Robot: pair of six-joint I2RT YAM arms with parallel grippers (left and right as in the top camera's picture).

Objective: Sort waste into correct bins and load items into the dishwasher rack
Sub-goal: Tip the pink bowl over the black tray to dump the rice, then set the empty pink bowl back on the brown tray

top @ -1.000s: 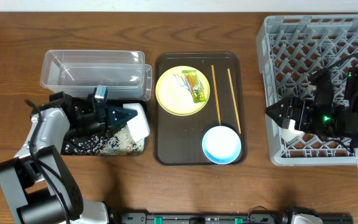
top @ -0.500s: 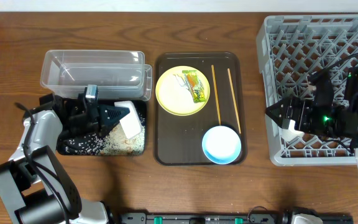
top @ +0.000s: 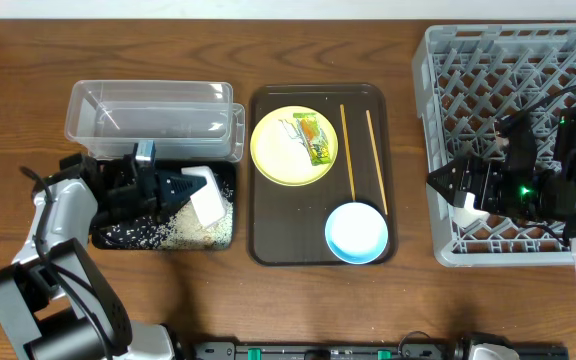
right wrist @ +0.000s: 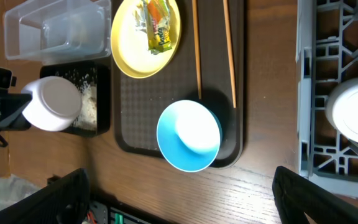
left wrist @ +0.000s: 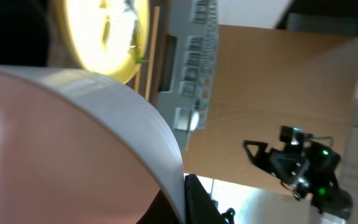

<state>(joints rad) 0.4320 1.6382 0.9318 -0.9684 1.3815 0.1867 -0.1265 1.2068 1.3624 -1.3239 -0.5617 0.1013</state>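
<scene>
My left gripper is shut on the rim of the small white bowl, holding it tipped on its side over the black tray, where rice scraps lie. In the left wrist view the bowl fills the lower left of the frame. The clear tub stands behind the tray. The yellow plate carries the wrapper. Two chopsticks and the light blue bowl are beside it. My right gripper is open and empty over the left edge of the grey rack. A white cup sits in the rack. The napkin is out of view.
The plate, chopsticks and blue bowl rest on a dark brown serving tray in the middle of the wooden table. The rack fills the right side. The black tray and clear tub sit close together at the left.
My left gripper has shifted slightly left with the white bowl, which stays tipped over the black tray. The right arm has not moved.
</scene>
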